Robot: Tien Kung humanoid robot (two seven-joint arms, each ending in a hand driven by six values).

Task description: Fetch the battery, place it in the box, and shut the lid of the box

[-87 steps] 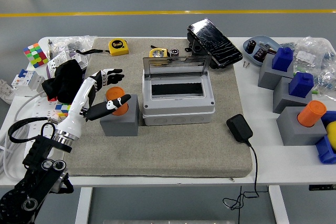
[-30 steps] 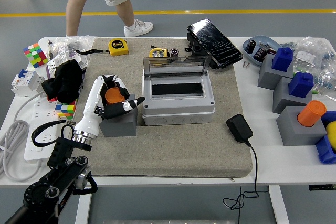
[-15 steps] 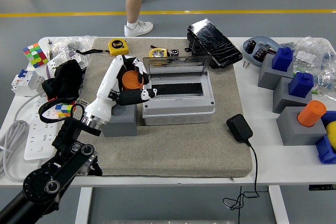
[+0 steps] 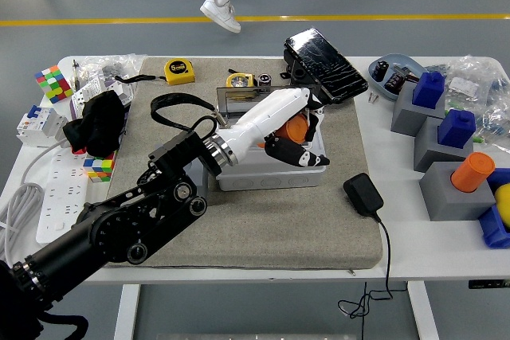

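Curling around an orange battery (image 4: 296,127), the left hand (image 4: 292,134) hangs over the open box (image 4: 271,166), its white-and-black fingers (image 4: 301,156) wrapped under and around the cylinder so that only a patch of orange shows between them. The battery sits in that grasp above the box's right half, and whether it touches anything inside cannot be told, since the hand covers most of the opening. Behind the hand, the box's clear lid (image 4: 239,99) stands raised at the back edge. The left arm (image 4: 143,212) runs from the lower left corner, black at the joints and white along the forearm, crossing over the box's left side and hiding a grey block (image 4: 170,151) just beside it (only a sliver of the block shows). The box rests on a grey mat (image 4: 263,228) that covers the middle of the white table (image 4: 398,236). On the mat, a black charger (image 4: 363,194) lies to the right of the box, a yellow tape measure (image 4: 179,71) near the far edge, and a black tray (image 4: 325,55) tilts behind the box. Further right stand grey blocks holding blue pieces (image 4: 431,89) and another orange battery (image 4: 472,172). At the far left lie a colour cube (image 4: 52,82) and a white power strip (image 4: 60,197). A person's feet (image 4: 227,1) show on the floor beyond the table.
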